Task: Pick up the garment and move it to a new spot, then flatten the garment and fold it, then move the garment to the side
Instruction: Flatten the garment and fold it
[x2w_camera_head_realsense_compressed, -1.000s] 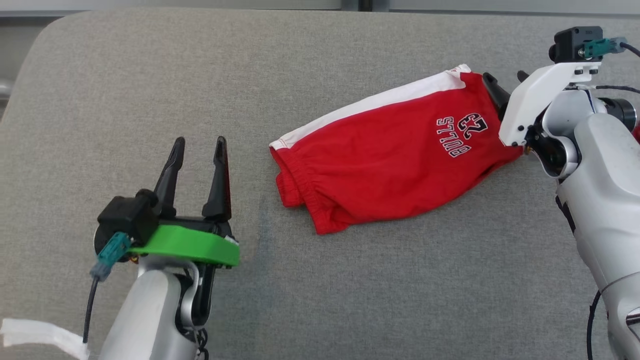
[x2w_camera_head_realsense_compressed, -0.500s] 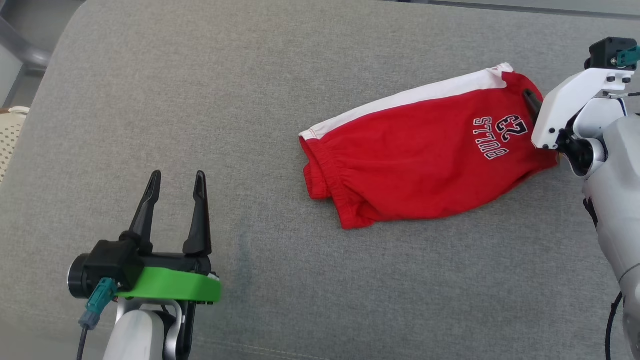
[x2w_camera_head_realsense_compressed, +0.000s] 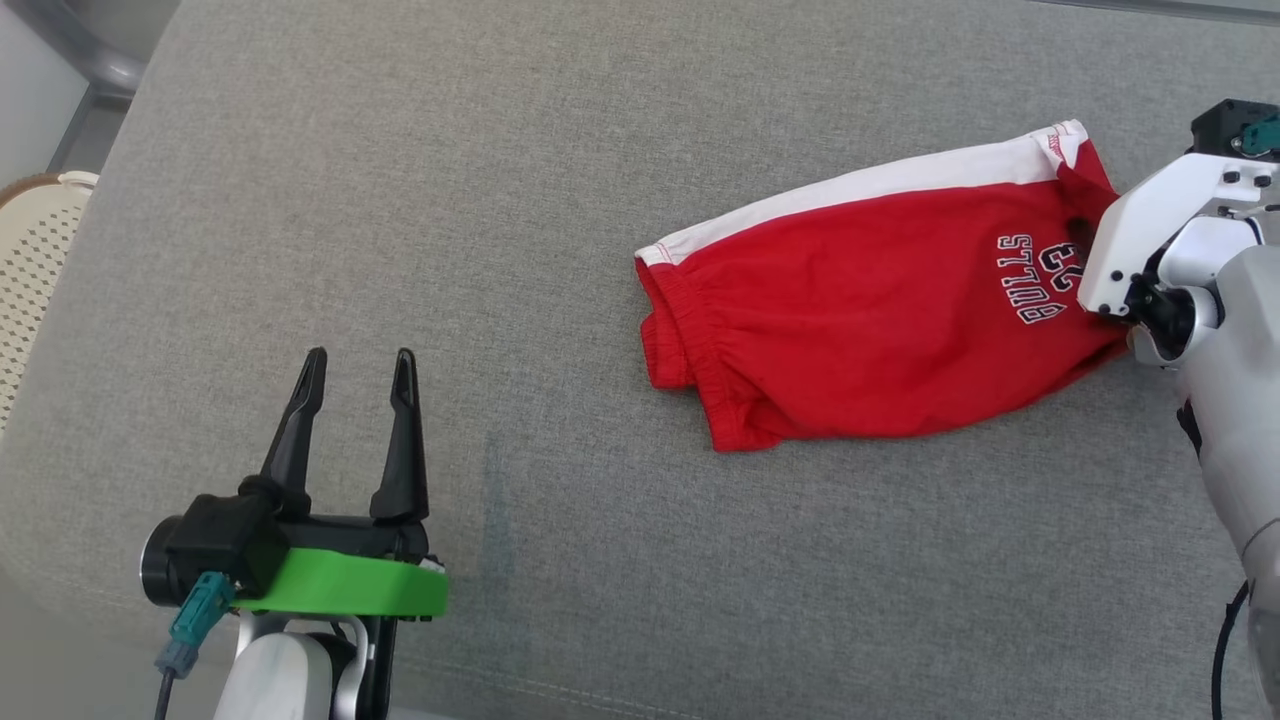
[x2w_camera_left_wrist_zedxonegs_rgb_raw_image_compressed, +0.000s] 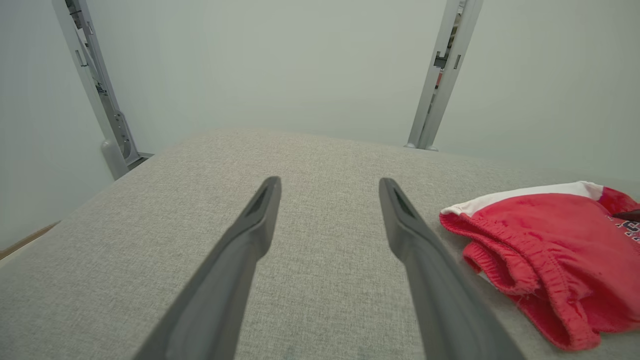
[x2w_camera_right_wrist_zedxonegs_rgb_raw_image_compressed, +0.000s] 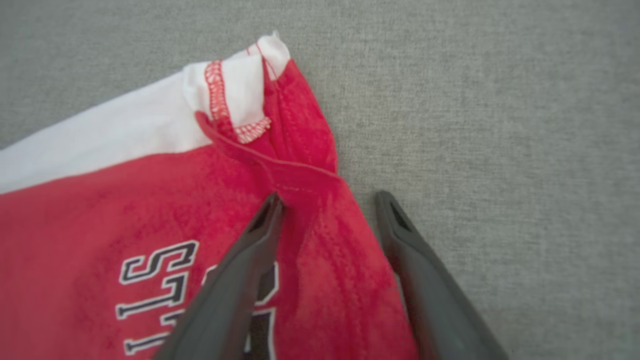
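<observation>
**Right gripper open astride the shorts' hem, left gripper idle**

The right arm comes in from the right edge of the head view. Its pale forearm rises from the lower corner and the wrist bends leftward over the leg end of the shorts (x2w_camera_head_realsense_compressed: 880, 300). The right gripper (x2w_camera_right_wrist_zedxonegs_rgb_raw_image_compressed: 330, 196) stands wide open and has hold of nothing. One finger lies over the printed red cloth, the other sits at the cloth's edge beside bare cushion, and a raised fold of hem runs between them.

The left arm stands at the lower left with its fingers pointing up the view. The left gripper (x2w_camera_head_realsense_compressed: 361, 355) is fully spread and empty above the bare cushion (x2w_camera_head_realsense_compressed: 500, 200), well apart from the shorts.

There is one pair of shorts, lying on the right half of the cushion. They are soft red knit with a white side stripe, a gathered elastic waistband at the end nearer the left gripper, and dark lettering outlined in white reading "BULLS" and "23". Red overlock stitching shows where the white hem is turned back.

The cushion is grey woven fabric with a rounded corner. Each of the two grippers has two long, dark, tapering fingers. The left wrist carries a green collar and the right a white bracket. One cream perforated basket (x2w_camera_head_realsense_compressed: 40, 250) shows at the left edge. Two grey metal posts (x2w_camera_left_wrist_zedxonegs_rgb_raw_image_compressed: 440, 75) stand behind the cushion against a pale wall.
</observation>
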